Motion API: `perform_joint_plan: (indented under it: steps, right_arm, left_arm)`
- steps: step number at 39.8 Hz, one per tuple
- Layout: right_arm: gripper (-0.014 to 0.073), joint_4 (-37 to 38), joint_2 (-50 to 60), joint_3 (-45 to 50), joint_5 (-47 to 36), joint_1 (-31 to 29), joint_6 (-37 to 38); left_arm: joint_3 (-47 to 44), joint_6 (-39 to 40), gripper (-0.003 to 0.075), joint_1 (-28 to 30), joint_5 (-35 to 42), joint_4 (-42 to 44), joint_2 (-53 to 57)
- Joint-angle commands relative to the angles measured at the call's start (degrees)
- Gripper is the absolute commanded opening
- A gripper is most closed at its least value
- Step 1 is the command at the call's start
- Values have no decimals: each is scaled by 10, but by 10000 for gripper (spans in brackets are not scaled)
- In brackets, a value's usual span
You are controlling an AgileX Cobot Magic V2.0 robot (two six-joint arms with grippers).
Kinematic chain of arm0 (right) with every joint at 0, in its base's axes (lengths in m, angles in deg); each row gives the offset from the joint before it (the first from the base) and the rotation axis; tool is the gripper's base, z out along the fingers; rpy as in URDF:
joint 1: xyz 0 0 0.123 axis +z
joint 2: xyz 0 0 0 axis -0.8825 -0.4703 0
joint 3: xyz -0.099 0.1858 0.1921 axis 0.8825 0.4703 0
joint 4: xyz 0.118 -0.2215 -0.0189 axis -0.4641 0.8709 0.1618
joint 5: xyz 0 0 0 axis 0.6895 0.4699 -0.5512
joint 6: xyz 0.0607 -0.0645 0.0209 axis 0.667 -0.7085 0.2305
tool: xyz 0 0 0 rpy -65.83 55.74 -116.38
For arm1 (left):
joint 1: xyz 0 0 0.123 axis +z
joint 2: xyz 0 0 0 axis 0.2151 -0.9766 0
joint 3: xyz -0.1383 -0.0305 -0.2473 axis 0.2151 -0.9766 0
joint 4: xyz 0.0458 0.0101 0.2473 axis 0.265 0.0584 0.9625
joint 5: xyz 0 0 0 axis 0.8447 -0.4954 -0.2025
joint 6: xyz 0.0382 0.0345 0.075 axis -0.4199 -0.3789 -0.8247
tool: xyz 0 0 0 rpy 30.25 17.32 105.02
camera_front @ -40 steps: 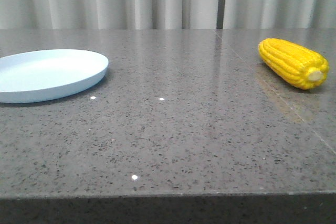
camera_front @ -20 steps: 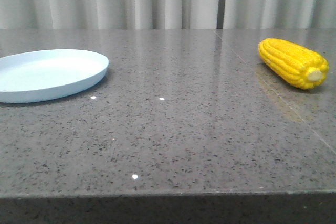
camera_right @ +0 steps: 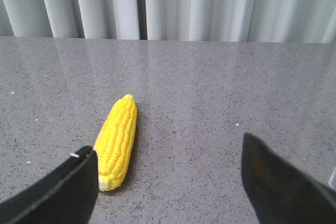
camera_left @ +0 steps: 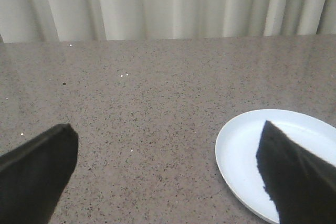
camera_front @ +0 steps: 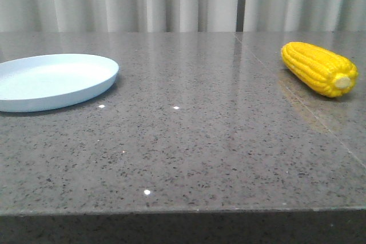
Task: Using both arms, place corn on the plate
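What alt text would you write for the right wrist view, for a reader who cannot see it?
A yellow corn lies on a grey speckled table, its pale stub end near one dark finger of the open right gripper. The gripper holds nothing. Pale curtains hang behind the table.

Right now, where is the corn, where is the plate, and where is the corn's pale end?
corn (camera_front: 316,67), front view, middle of the yellow cob.
plate (camera_front: 86,87), front view, near rim.
pale stub end (camera_front: 343,82), front view, cream tip facing the camera.
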Motion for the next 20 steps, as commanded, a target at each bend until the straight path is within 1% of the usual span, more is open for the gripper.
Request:
perform_joint_plan:
  steps: [1,6,12,15,20]
  right_arm:
    - [600,0,-7,-21,-43,-3,-4]
    - [600,0,-7,-21,-43,-3,-4]
    - [600,0,-7,-21,-43,-3,-4]
    - [600,0,-7,-21,-43,-3,-4]
    - [600,0,-7,-21,-43,-3,-4]
  left_arm:
    - [20,-1,692,2,63,-10,-13]
    - [25,-1,692,-8,62,-35,-46]
    - [65,-1,692,-56,48,-40,-122]
    - [98,-1,692,-83,18,-40,-174]
    - [169,-1,692,-103,-78,-40,-271]
